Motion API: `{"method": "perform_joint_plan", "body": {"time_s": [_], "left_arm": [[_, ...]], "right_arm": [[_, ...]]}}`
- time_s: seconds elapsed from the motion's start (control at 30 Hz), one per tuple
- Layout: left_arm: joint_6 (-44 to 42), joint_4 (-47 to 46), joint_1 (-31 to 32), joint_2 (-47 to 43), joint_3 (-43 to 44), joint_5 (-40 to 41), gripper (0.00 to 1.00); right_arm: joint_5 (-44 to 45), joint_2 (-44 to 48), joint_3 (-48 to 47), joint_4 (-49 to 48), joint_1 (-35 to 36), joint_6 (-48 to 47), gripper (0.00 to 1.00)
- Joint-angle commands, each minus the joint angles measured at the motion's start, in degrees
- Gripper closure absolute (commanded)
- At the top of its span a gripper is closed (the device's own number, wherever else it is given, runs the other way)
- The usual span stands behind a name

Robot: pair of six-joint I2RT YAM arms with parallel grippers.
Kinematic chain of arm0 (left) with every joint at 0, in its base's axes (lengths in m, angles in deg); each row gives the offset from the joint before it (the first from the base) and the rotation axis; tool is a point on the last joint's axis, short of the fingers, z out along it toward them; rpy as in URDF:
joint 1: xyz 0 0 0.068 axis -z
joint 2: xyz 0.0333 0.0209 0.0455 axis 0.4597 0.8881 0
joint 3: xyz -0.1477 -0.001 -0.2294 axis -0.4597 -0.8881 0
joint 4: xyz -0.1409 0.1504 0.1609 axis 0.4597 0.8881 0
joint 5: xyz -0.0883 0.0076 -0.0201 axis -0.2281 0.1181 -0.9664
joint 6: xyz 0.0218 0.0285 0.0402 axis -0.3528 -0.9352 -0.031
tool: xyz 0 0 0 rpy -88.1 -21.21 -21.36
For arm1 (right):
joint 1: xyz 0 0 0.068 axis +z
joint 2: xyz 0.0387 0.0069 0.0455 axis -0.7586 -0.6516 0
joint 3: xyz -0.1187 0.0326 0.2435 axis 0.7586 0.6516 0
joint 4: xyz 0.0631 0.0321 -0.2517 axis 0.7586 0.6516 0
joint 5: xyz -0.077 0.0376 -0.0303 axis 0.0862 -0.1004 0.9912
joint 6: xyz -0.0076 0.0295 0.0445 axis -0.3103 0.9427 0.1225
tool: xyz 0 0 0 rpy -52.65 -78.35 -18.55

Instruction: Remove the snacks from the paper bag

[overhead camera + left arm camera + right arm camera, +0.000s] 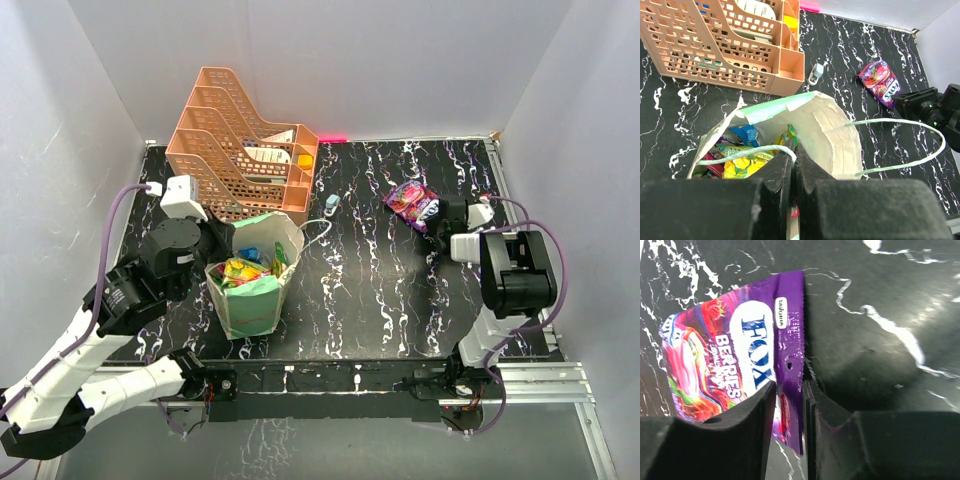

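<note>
1. My left gripper (794,155) sits at the bottom centre of the left wrist view; its two fingers are pressed flat together, with the near string handle of the paper bag (835,140) at them.
2. The paper bag stands upright on the black marbled table (370,290), lower left of centre in the top view; its mouth is open and the cream inside shows.
3. Most of the snacks (745,162) lie inside the bag, a jumble of yellow, blue, green and pink wrappers near its left wall; one white string handle (890,119) loops out to the right over the table.
4. My right gripper (789,390) is down at the table, right of centre in the top view; its jaws stand a narrow slot apart.
5. A purple packet (735,355) lies flat on the table, well apart from the bag; its serrated right edge runs into that slot; I cannot tell whether either pad touches it.
6. An orange rack (245,145) stands at the upper left of the top view, just behind the bag; a small pale object (332,203) lies on the table just to the right of the rack, between the bag and the purple packet.
</note>
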Motion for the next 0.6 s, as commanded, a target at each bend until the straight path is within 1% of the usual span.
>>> {"method": "perform_joint_plan", "body": {"time_s": [0.0,0.1,0.2,0.27,0.33,0.4,0.47,0.53,0.57], "left_arm": [[0.7,-2.2,0.0,-0.2,0.3,-1.6,1.0],[1.2,-2.5,0.0,-0.7,-0.1,-2.4,1.0],[1.9,-2.5,0.0,-1.3,-0.6,-2.9,1.0],[2.3,-2.7,0.0,-1.8,-1.1,-3.0,1.0],[2.4,-2.7,0.0,-2.2,-1.5,-2.9,1.0],[2.4,-2.2,0.0,-2.2,-1.4,-2.5,1.0],[2.2,-1.5,0.0,-2.1,-1.3,-1.8,1.0],[2.1,-1.1,0.0,-2.3,-1.4,-1.3,1.0],[2.0,-1.0,0.0,-2.4,-1.4,-1.1,1.0]], "right_arm": [[-3.4,5.5,5.6,-2.7,-3.3,-3.1,0.65],[-5.6,9.6,8.1,-0.9,-4.7,-5.9,0.57],[-7.5,15.0,10.9,3.6,-4.7,-11.1,0.53],[-11.6,18.9,12.4,6.8,-4.7,-16.0,0.51],[-18.5,23.0,13.7,11.4,-4.7,-20.3,0.48],[-29.5,26.5,14.8,14.0,-4.6,-24.9,0.45],[-38.4,29.9,15.1,16.7,-4.4,-27.5,0.43],[-42.8,33.8,13.2,21.1,-3.0,-29.8,0.42],[-43.3,35.5,11.4,23.8,-1.8,-30.4,0.41]]}}
